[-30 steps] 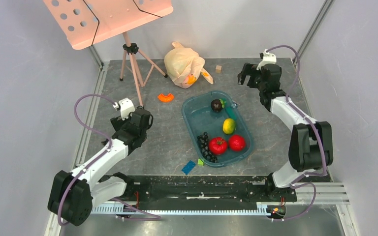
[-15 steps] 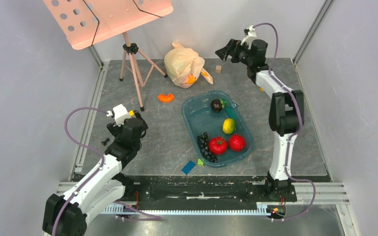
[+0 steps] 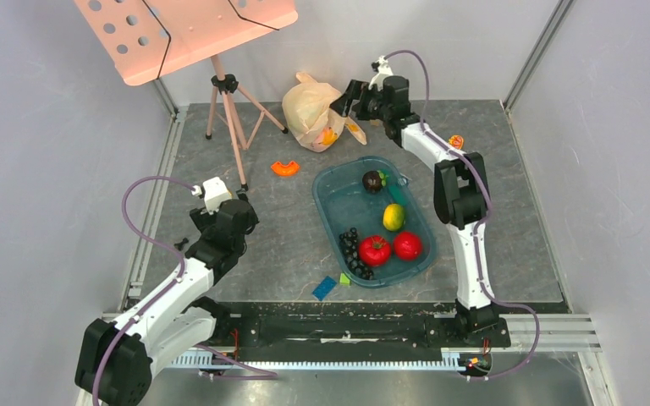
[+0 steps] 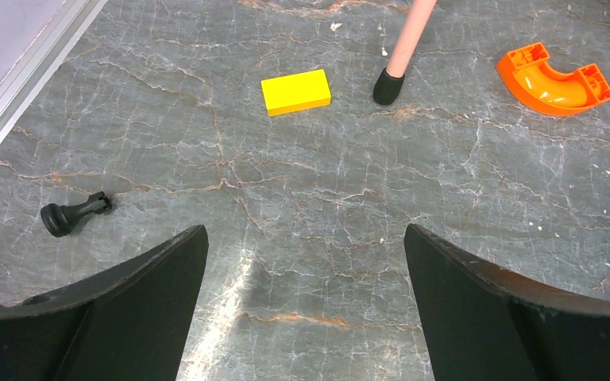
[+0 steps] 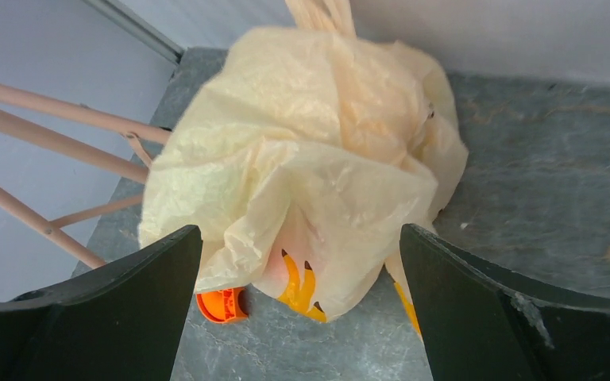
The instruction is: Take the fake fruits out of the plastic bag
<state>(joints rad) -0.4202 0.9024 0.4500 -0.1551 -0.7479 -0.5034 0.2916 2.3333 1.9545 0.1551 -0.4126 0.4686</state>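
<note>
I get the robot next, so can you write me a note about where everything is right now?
Left gripper: jaws open, empty, above bare table at the near left, far from the plastic bag.
Right gripper: jaws open, empty, facing the bag up close; contact cannot be told.
Bag: at the back, bunched and bulging, contents hidden.
Teal tray: yellow-green fruit, two red fruits, black grapes, dark plum.
Done: an orange-red fruit is out on the table at the right.
Left: take out the other fake fruits.

Pale lilac-grey walls [image 3: 34, 127], grey veined stone-look tabletop [image 3: 288, 245], pink perforated music stand [image 3: 186, 30] on tripod, aluminium corner post [image 3: 537, 51]
</note>
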